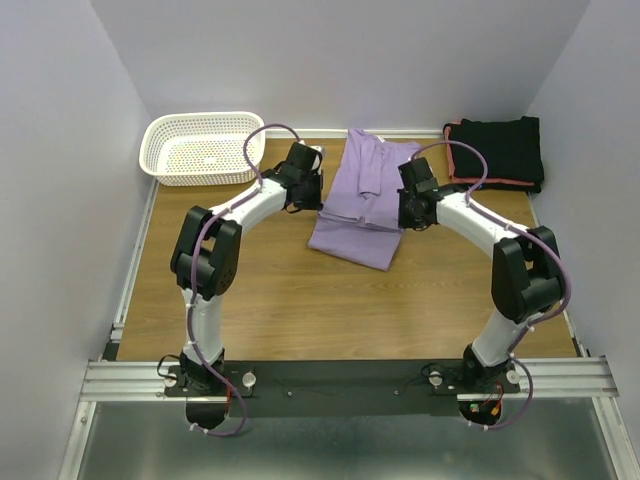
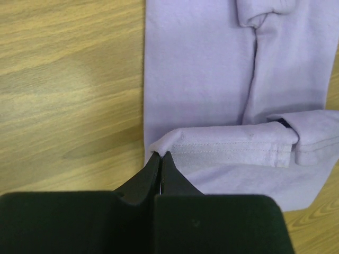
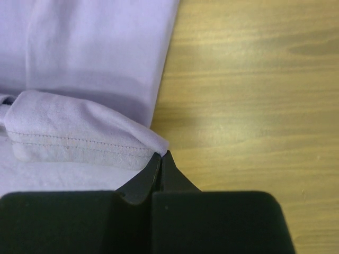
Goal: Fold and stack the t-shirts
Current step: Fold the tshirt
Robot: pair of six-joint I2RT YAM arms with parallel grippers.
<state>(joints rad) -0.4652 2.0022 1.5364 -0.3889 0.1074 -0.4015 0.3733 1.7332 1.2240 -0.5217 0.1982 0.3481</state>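
From above: on the wooden table point(image 1: 280, 290), a lavender shirt point(image 1: 365, 200) spread lengthwise in the middle, partly folded, near end toward the arms. At the far right corner, a stack of folded black shirts point(image 1: 500, 150), coral-red edge along the bottom one, well apart from the lavender one. At the far left, a white mesh basket point(image 1: 200, 120), open top up, only its own perforated floor visible inside. Left gripper point(image 1: 305, 190) down at the shirt's left edge, right gripper point(image 1: 412, 205) down at its right edge, the cloth between the two.

From the left wrist: left gripper point(image 2: 160, 159) with jaws pressed together, pinching the corner of a stitched hem point(image 2: 228, 145) turned back over the lavender shirt point(image 2: 201, 69). Bare table point(image 2: 69, 79) to the left of the cloth.

From the right wrist: right gripper point(image 3: 161, 159) likewise clamped, jaws together on the opposite corner of the hem point(image 3: 79, 143), lifted in a soft ridge over the lavender shirt point(image 3: 95, 53). Bare table point(image 3: 249, 79) to the right of the cloth.
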